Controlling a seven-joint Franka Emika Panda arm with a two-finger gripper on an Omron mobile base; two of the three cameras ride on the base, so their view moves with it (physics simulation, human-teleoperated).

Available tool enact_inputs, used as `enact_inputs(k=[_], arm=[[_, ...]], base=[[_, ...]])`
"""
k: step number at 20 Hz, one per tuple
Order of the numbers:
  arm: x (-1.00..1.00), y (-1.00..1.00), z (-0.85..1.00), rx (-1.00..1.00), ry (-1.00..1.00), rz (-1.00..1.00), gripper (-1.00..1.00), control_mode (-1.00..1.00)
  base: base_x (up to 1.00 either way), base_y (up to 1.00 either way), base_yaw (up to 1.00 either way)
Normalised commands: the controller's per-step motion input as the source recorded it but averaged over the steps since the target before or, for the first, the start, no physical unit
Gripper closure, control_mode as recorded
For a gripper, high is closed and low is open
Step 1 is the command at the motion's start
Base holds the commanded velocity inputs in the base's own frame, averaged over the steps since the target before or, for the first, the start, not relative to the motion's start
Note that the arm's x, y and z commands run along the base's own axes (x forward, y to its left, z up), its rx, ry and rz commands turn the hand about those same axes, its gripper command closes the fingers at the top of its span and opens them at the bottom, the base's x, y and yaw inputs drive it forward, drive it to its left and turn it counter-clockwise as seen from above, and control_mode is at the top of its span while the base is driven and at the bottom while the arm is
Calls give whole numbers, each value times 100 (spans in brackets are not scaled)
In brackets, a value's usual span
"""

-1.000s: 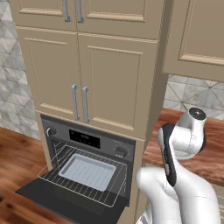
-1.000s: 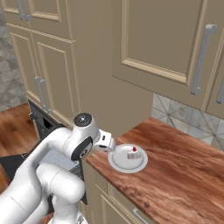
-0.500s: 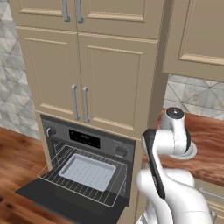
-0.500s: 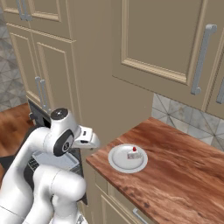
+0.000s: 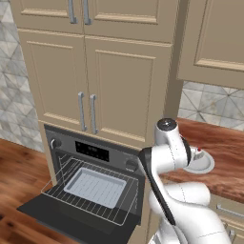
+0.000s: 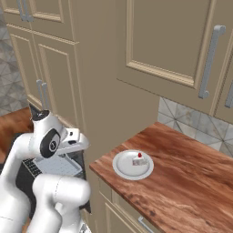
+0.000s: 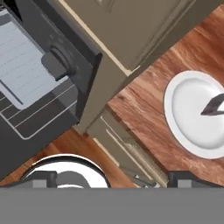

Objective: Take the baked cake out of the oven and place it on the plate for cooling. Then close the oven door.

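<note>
The baked cake (image 6: 139, 160), a small white piece with a red dot, sits on the round white plate (image 6: 119, 164) at the left end of the wooden counter; both also show past my arm, cake (image 5: 198, 153) on plate (image 5: 206, 165). My gripper (image 6: 84, 142) hangs open and empty left of the plate, off the counter's end beside the oven. In the hand view its tips (image 7: 114, 179) stand wide apart, the plate (image 7: 188, 109) at right with the cake (image 7: 213, 106) as a dark wedge. The oven (image 5: 97, 152) stands with its door (image 5: 50, 217) folded down flat.
A wire rack (image 5: 59, 198) is pulled out over the open door, with a grey baking tray (image 5: 95, 186) on it. Beige cabinets (image 5: 95, 90) rise above the oven. The wooden counter (image 6: 191, 191) runs right of the plate under a wall cabinet (image 6: 182, 41).
My arm has swung left, carrying the open gripper away from the plate toward the oven side. The cake stays on the plate.
</note>
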Motion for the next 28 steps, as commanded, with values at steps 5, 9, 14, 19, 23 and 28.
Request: enact_inputs(k=[5,9,14,19,23,28], arm=[[-17,50,-7,-21,5,29,-100,-100],[-13,48,-16,-17,8,36,-100,-100],[-2,68,-5,-17,16,27,-100,-100],[1,82,0,-21,32,16,-100,-100],[17,74,0,-21,53,15,-100,-100],[22,55,0,-23,61,18,-100,-100]], base=[[0,0,0],[0,0,0],[0,0,0],[0,0,0],[0,0,0],[0,0,0]])
